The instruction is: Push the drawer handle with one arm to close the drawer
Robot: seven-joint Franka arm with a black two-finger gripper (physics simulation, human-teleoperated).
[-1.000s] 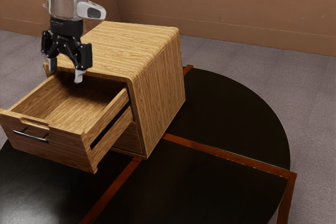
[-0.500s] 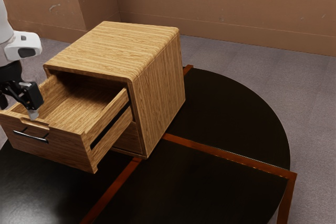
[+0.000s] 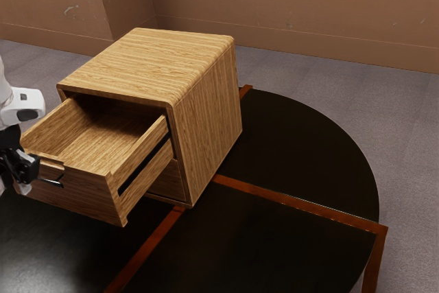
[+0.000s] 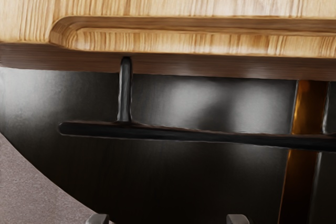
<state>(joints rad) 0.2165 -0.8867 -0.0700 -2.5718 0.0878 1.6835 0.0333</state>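
Brown walls [image 3: 274,5] are rising behind a wooden cabinet [image 3: 147,63], and a gray floor [image 3: 405,135] is spreading around the counter beneath it. The round black counter [image 3: 295,142], crossed by reddish-brown strips [image 3: 302,202], is supporting the cabinet and reaching out beyond its sides. The cabinet itself is standing upright, showing its smooth top and one long side. Its upper drawer [image 3: 75,200] is standing well open, jutting out from the cabinet's front toward the exterior view's left, and a shallow notch [image 4: 184,43] is running along the top edge of the drawer's front panel. Beneath it, a lower panel [image 3: 168,180] is sitting within the cabinet's front.

A white arm [image 3: 24,106] is entering at the exterior view's left, beyond the open drawer from the cabinet. Its black end effector [image 3: 12,189] is pointing downward just outside the drawer's front panel, its two fingertips [image 4: 97,219] standing apart. The task's dark bar handle [image 4: 210,136] is projecting from the outer face of that panel, on the side away from the cabinet. In the wrist view, the handle is lying between the panel and the end effector, just beside the fingertips; whether they are touching it, the pictures are not making clear.
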